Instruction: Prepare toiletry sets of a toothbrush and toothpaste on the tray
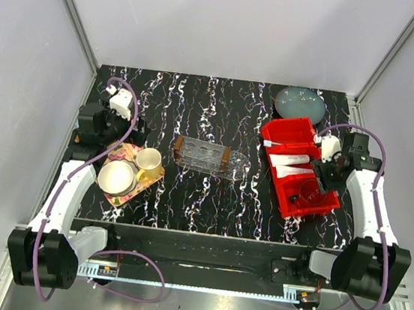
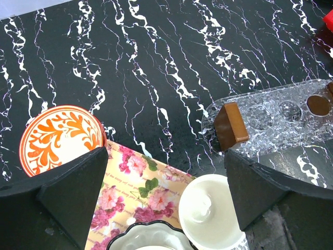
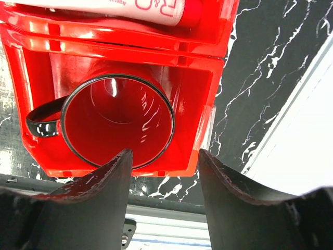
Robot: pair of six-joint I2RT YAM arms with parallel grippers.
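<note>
A small clear plastic tray with brown end handles (image 1: 201, 156) sits unfilled at the middle of the black marbled table (image 1: 221, 104), while white toothpaste tubes (image 1: 294, 161) lie in the red compartment bin (image 3: 104, 41) to its right; a toothbrush lies there too. The right arm (image 1: 368, 197) hangs over the bin above a red mug (image 3: 117, 120), jaws parted and empty; what it is about to reach for can't be told for certain. The left arm (image 1: 66, 191) holds its jaws wide and empty over a flowery pink-yellow tray (image 2: 156, 172), apparently out of the way.

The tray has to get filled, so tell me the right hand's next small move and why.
Probably lower the right hand and close it on the red mug's rim. The hand hangs open and empty over the mug, and the tray looks empty.
</note>
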